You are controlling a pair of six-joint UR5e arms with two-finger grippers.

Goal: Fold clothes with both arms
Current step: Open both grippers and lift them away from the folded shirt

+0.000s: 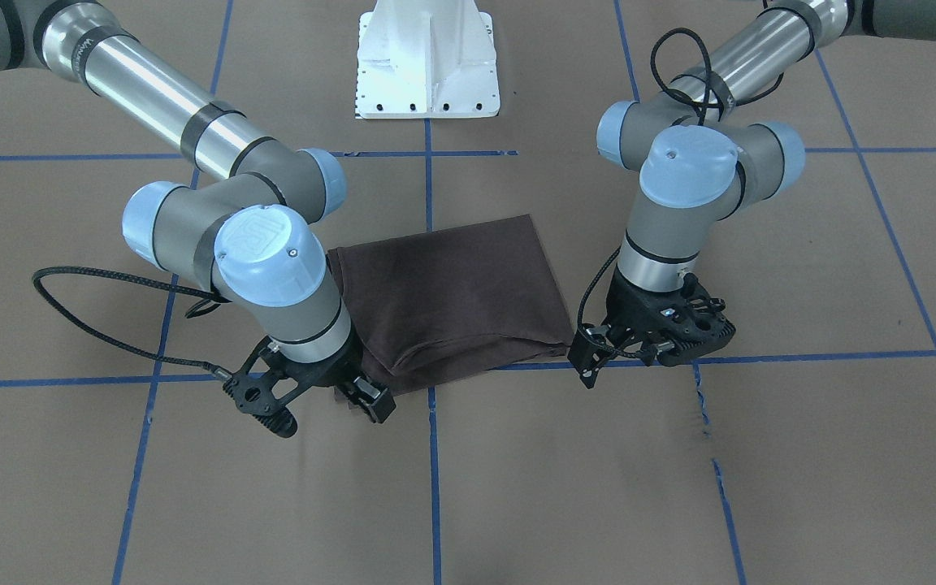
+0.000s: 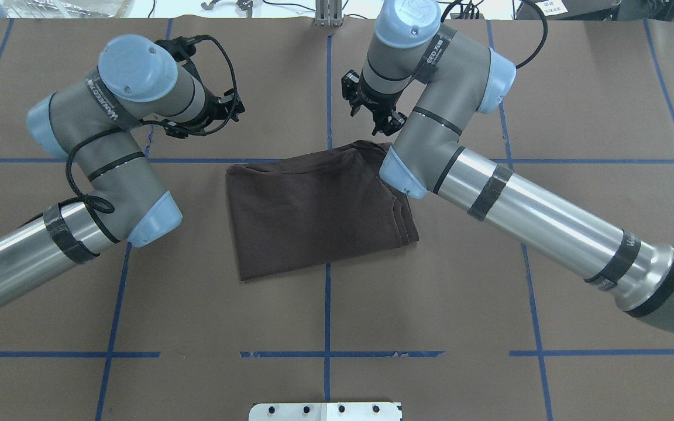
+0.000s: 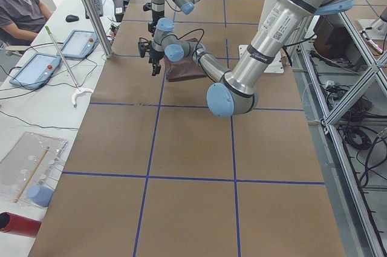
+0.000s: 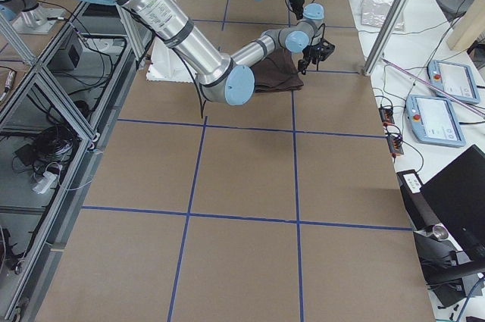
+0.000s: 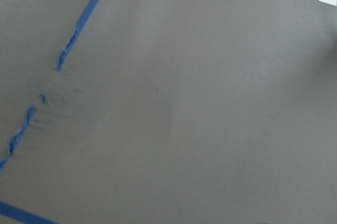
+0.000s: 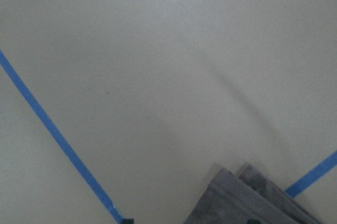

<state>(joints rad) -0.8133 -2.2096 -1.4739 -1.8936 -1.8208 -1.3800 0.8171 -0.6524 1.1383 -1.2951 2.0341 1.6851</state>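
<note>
The dark brown T-shirt (image 1: 452, 301) lies folded into a compact rectangle at the table's middle, and it also shows in the overhead view (image 2: 313, 210). My left gripper (image 1: 679, 345) hovers low over bare table just off the shirt's far corner on my left, apart from the cloth, and looks open and empty. My right gripper (image 1: 326, 410) stands at the shirt's far corner on my right, open and empty. The right wrist view shows mostly bare table, with the stacked fabric layers of that corner (image 6: 247, 197) at the bottom edge. The left wrist view shows bare table only.
The brown table cover carries a grid of blue tape lines (image 2: 326, 354). The white pedestal (image 1: 427, 65) stands at the robot's side. In the left side view an operator (image 3: 21, 3) sits beyond the table's edge, with tablets (image 3: 75, 44) there.
</note>
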